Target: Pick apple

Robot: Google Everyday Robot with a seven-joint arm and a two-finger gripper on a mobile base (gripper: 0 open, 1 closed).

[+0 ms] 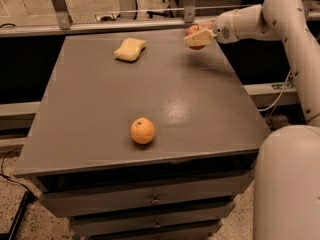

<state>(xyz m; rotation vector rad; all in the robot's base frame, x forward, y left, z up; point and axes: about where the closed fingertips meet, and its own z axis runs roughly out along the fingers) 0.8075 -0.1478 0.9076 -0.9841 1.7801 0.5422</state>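
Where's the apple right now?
In the camera view, the apple is held in the gripper over the far right corner of the table, right of the yellow sponge.
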